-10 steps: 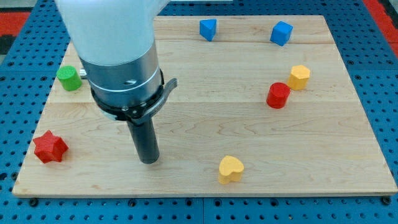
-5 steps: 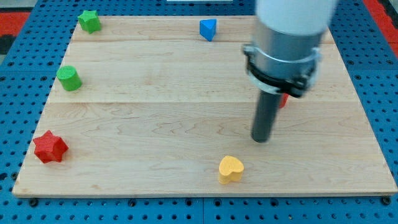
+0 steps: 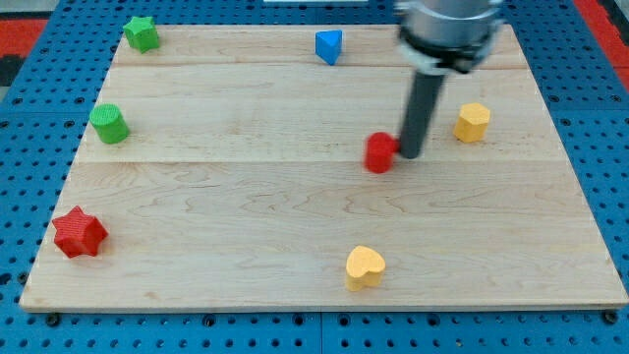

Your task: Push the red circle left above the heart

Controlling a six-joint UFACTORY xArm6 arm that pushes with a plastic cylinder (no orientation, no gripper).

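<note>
The arm comes down from the view's top, a dark rod with no hand on it at all, so there is nothing to be open or closed. My tip [image 3: 410, 155] sits on a pale wooden board [image 3: 246, 197] made of long planks with visible grain. The board lies on a blue pegboard surface [image 3: 29, 118] dotted with rows of holes, which shows on every side of it; a little red shows in the top corners of the view.

The red circle [image 3: 380, 152] is just to the view's left of the tip, touching it or very nearly. The yellow heart [image 3: 365, 266] lies well below the tip and a little left, near the board's bottom edge, so the circle stands above it. A yellow block [image 3: 472, 122] sits near the tip on the view's right, slightly higher. A blue block [image 3: 329, 45] is up and to the left. Far to the left are a green cylinder [image 3: 109, 124], a green star [image 3: 142, 32] and a red star [image 3: 79, 232].
</note>
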